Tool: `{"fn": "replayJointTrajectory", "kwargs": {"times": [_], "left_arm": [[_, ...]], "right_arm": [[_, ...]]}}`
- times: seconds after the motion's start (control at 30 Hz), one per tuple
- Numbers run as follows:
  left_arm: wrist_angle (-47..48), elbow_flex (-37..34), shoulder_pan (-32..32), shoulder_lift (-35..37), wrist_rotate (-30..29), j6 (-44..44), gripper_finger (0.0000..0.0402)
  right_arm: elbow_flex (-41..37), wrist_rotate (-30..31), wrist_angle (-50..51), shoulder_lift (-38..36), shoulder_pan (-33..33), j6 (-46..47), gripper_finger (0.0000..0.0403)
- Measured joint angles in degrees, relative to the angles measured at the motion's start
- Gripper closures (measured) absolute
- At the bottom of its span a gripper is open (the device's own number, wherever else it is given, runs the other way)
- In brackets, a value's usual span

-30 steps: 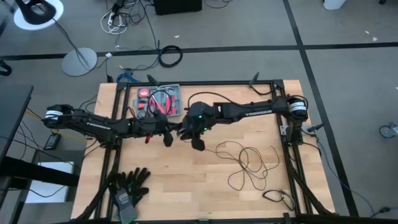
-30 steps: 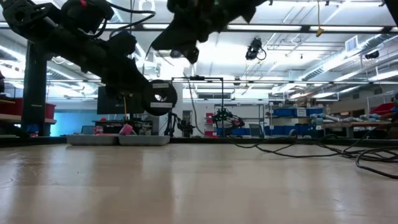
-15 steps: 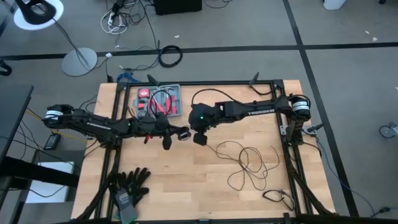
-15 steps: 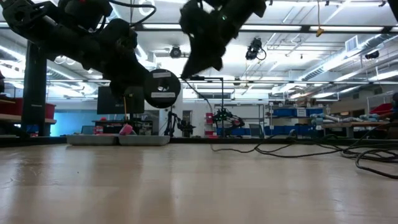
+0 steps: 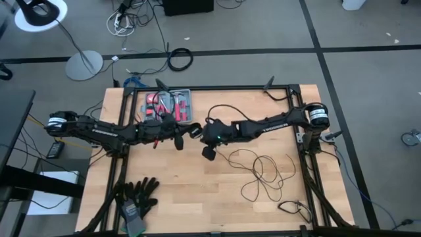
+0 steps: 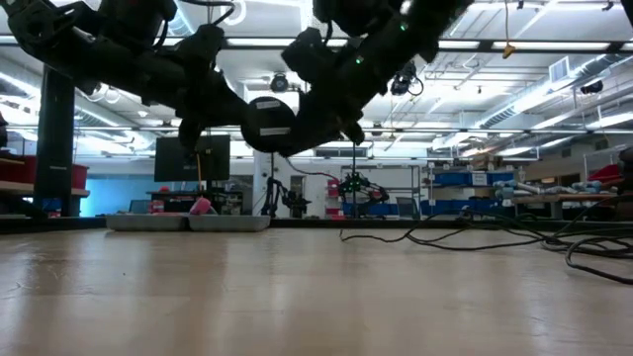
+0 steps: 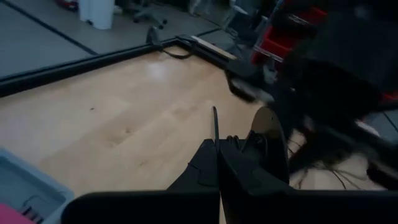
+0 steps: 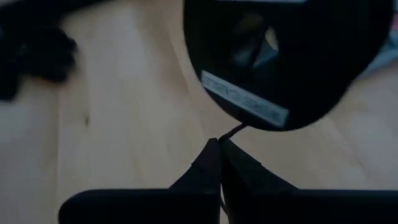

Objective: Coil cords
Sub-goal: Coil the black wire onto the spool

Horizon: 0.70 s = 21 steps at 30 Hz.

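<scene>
The cord is a thin black wire. Its loose loops (image 5: 263, 172) lie on the wooden table, right of centre. It ends in a round black puck (image 6: 267, 124) with a white label, which hangs in the air above the table's middle. My left gripper (image 5: 187, 132) and my right gripper (image 5: 202, 131) meet there nose to nose, the left shut on the puck's rim, the right on the cord beside it. In the left wrist view the puck (image 7: 271, 134) stands edge-on in the fingers. From the puck the cord (image 6: 326, 213) drops slack to the table. My left gripper pinches the puck's thin rim between its two shut fingertips, coming about level from the table's left. A short piece of the rim sticks out past the tips. The puck is clear of the table. My right gripper pinches the wire (image 8: 233, 132) between its fingertips, right where it leaves the puck's rim. It comes from the table's right, slanting down. The puck (image 8: 280, 56) hangs just beyond the tips, lifted clear, label side toward this wrist.
A grey tray of tools (image 5: 169, 105) stands at the far edge behind the left gripper. Black gloves (image 5: 137, 197) lie at the near left corner. A small second cable (image 5: 296, 209) lies at the near right. A black frame (image 5: 230, 87) borders the table.
My right gripper has come down from high above the table to the puck's level, rolling as it went, and now sits close against the left gripper. The puck has risen a little and turned about. The cord below it now rises off the table in a slack line.
</scene>
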<state>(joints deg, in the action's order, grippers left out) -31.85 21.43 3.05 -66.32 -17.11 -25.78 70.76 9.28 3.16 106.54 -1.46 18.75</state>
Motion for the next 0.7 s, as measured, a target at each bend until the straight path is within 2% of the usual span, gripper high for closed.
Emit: {"fn": "replayJointTrajectory", "kwargs": {"times": [0.13,0.23,0.43,0.7], "left_arm": [[0.00,0.00,-0.04,0.00,-1.07,-0.33,0.0402],[-0.09,0.00,-0.02,0.00,-3.21,-0.39,0.0402],[-0.10,0.00,-0.04,0.02,-5.35,-0.39,0.0402],[-0.78,0.00,-0.02,0.02,-5.85,-0.41,0.0402]], "right_arm": [[-7.72,0.48,-15.02,0.00,-0.55,0.55,0.0393],[-12.72,2.63,-20.54,0.00,-0.64,3.84,0.0379],[-18.38,4.89,-24.32,0.07,-0.69,8.27,0.0347],[-19.45,9.43,-24.44,0.07,-0.69,8.09,0.0333]]}}
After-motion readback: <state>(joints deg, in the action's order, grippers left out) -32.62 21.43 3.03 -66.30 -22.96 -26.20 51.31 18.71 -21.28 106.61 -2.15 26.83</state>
